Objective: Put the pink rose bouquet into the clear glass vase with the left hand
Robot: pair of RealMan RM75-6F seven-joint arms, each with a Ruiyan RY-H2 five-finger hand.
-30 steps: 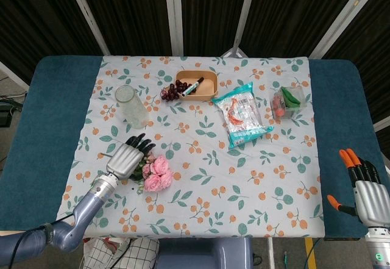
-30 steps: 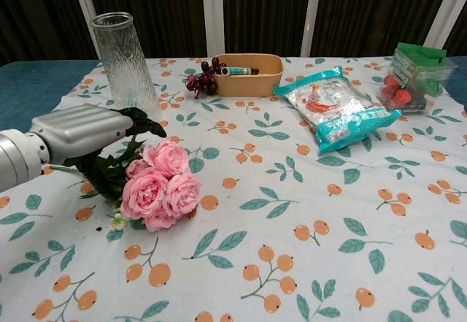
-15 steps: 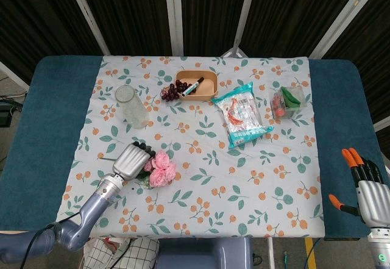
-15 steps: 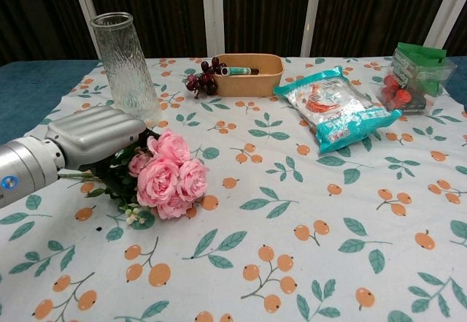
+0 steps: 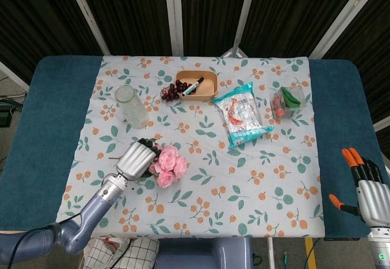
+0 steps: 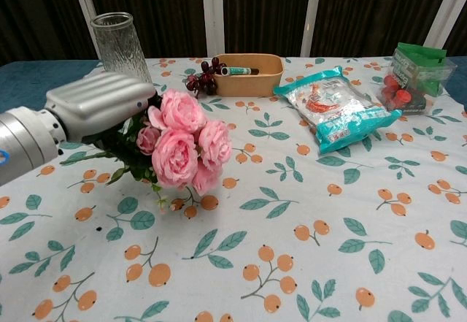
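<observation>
My left hand [image 5: 135, 160] [image 6: 96, 104] grips the pink rose bouquet [image 5: 169, 164] [image 6: 183, 141] by its green stems and holds it lifted off the cloth, blooms pointing right. The clear glass vase [image 5: 131, 105] [image 6: 120, 43] stands upright behind the hand at the back left, empty. In the chest view the hand covers the vase's lower part. My right hand [image 5: 370, 191] hangs off the table's right front corner, fingers apart, holding nothing.
A tan tray [image 5: 197, 86] [image 6: 245, 75] with a marker sits at the back centre, dark grapes [image 5: 172, 91] [image 6: 202, 77] beside it. A teal snack bag [image 5: 242, 114] [image 6: 336, 108] lies right of centre. A clear box of red and green items [image 5: 288, 101] [image 6: 411, 79] stands far right.
The left hand has closed on the bouquet and raised it off the cloth, carrying it up and slightly right. The right hand has stayed put.
</observation>
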